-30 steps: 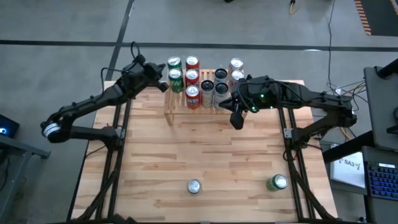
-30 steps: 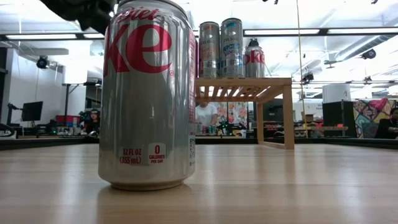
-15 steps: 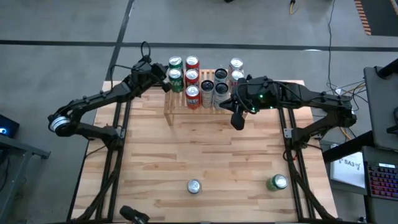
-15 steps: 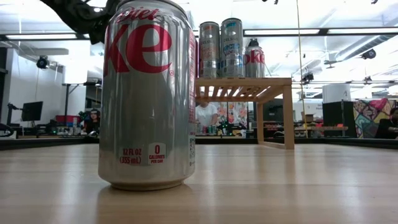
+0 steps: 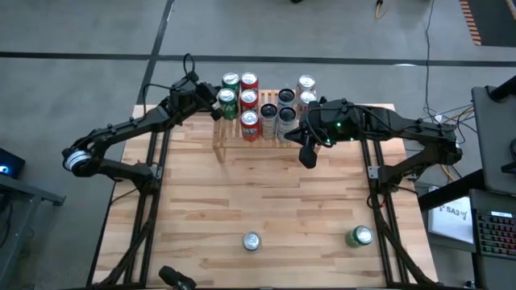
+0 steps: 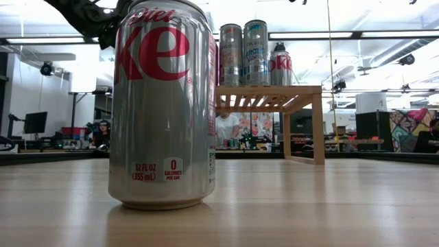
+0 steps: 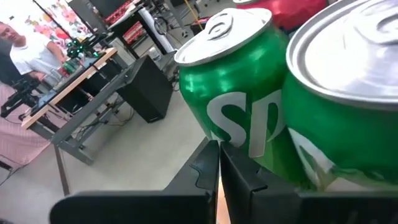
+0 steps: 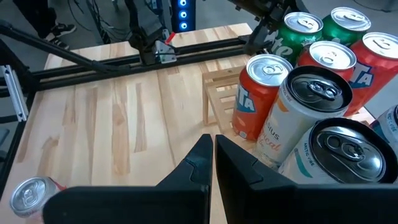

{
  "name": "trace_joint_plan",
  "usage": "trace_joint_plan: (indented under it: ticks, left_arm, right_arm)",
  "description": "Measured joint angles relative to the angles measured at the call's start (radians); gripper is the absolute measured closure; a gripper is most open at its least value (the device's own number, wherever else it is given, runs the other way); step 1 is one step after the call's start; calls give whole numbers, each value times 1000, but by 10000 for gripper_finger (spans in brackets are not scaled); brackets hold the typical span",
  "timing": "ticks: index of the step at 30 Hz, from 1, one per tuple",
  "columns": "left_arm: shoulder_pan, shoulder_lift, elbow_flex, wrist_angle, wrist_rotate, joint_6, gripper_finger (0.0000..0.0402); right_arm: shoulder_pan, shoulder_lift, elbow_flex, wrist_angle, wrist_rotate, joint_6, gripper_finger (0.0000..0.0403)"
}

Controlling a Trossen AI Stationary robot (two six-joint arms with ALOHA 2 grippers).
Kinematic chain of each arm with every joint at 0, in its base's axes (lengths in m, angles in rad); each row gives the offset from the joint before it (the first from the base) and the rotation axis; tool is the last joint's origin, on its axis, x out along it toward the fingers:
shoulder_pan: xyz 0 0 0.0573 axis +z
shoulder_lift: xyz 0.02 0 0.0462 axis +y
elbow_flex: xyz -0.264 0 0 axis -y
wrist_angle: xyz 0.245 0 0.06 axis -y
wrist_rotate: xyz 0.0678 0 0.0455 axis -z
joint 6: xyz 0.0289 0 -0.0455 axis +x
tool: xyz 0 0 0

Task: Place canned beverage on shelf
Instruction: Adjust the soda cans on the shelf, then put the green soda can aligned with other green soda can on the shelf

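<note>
Green can (image 5: 230,81) nudged right, shelf (image 5: 219,143) mostly hidden

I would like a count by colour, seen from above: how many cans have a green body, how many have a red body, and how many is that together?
Green cans: 3, two on the shelf and one on the table
Red cans: 3, all on the shelf
Total: 6

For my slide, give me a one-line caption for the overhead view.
Both grippers shut beside the can-filled shelf: left gripper at its green cans, right gripper opposite; two cans remain on the table.
</note>
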Motion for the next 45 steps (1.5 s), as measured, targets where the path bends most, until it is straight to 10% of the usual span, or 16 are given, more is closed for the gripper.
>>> trace_joint_plan:
  ticks: [14, 23, 31, 45]
  left_arm:
    - [-1, -113, 0, -91, -65, -82, 401]
    - [-6, -283, 0, -236, 200, -205, 401]
    - [-58, -378, -45, -179, 662, -352, 401]
    - [-230, -457, -179, -52, 628, -407, 401]
  right_arm:
    - [0, 0, 0, 0, 0, 13, 394]
    - [5, 2, 0, 0, -2, 77, 394]
    - [64, 26, 0, 7, -38, 175, 394]
    - [193, 227, 0, -148, -416, 764, 394]
